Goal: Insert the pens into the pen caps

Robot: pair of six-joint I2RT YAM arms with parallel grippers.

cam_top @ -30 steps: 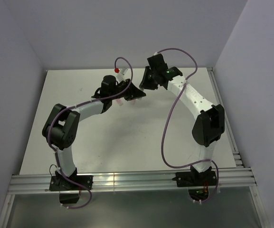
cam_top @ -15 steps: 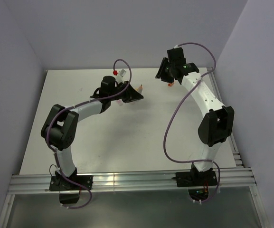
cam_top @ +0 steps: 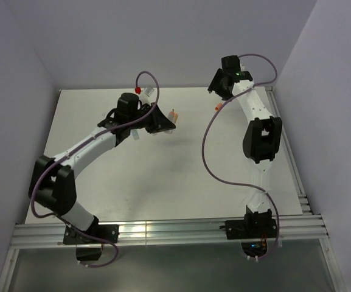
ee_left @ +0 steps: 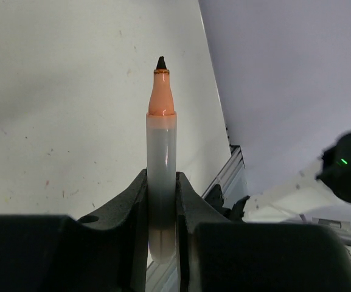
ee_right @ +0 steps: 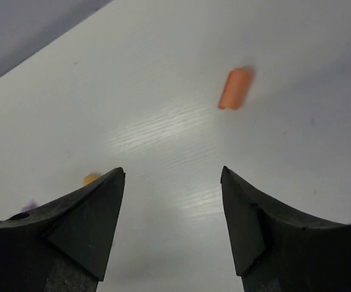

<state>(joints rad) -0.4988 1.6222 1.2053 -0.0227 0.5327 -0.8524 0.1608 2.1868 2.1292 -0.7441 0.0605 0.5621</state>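
While the top view is showing little, the left gripper (cam_top: 165,120) is holding a pen (cam_top: 174,114) over the table's (cam_top: 163,176) far middle. Left wrist: jaws are pinching its pale barrel, orange tip bare. Right wrist: the right gripper (ee_right: 172,173) is hanging wide open (empty), with the orange cap (ee_right: 235,89) lying beyond, so this pen isn't capped yet.

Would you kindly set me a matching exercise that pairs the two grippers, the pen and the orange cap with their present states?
Things:
1. left gripper
2. right gripper
3. pen
4. orange cap

States:
A. loose, held by neither gripper
B. jaws apart, holding nothing
C. shut on the pen
D. clamped by its pale body, orange nose uncapped

Pairs: 1-C, 2-B, 3-D, 4-A.
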